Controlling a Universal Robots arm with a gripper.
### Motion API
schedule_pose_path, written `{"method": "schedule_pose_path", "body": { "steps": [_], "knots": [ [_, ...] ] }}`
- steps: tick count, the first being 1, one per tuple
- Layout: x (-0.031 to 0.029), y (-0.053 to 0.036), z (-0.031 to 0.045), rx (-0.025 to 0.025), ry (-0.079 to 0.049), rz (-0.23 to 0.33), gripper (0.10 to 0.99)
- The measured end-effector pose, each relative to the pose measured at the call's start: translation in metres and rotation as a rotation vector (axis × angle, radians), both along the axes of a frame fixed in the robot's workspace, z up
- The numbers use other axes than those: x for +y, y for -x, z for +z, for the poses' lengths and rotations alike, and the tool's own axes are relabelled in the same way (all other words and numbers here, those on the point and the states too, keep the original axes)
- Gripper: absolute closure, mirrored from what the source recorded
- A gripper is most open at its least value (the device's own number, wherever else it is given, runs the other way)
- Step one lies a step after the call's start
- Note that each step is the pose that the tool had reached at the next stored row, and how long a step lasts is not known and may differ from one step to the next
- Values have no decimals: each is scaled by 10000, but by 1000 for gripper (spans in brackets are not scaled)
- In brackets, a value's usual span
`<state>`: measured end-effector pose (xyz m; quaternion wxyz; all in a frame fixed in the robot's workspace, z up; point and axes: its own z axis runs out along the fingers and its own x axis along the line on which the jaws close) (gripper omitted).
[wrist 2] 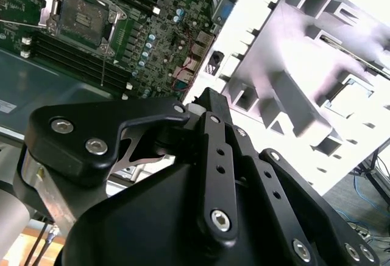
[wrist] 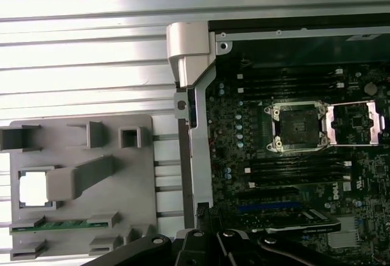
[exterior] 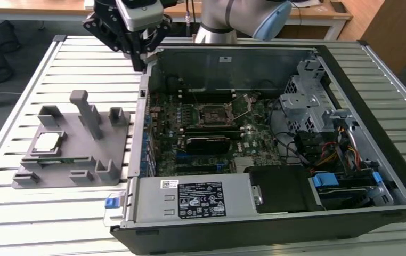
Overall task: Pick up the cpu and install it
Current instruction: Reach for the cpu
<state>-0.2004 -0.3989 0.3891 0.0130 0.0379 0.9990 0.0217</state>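
The end effector (exterior: 140, 65) hangs at the upper left of the exterior view, above the far corner of the open computer case (exterior: 224, 66), just where the case wall meets the slatted table (exterior: 82, 58). Its two sides look drawn together to a single point and nothing is held between them (so: closed and empty, as far as I can judge).

The cpu (exterior: 48, 141) lies flat in a square pocket of the grey holder block (exterior: 75, 166), at the left middle of the exterior view, silvery top facing up. From the end effector it lies down and to the left in that frame, well apart, with the holder's upright posts standing between the two. In the first wrist view the cpu (wrist: 33, 188) shows at the left edge as a bright square, partly under a slanting grey post.

The chip is square, so it has no long axis to line up with; its edges run roughly parallel to the holder's sides. The empty socket (exterior: 213, 113), its metal frame swung open, sits on the board inside the case, toward the lower right of the end effector in the exterior view.
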Motion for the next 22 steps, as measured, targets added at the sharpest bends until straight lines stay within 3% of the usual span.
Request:
{"method": "schedule_pose_path", "body": {
  "steps": [22],
  "knots": [
    [0, 71, -8, 0, 0, -1, 976]
  ]
}}
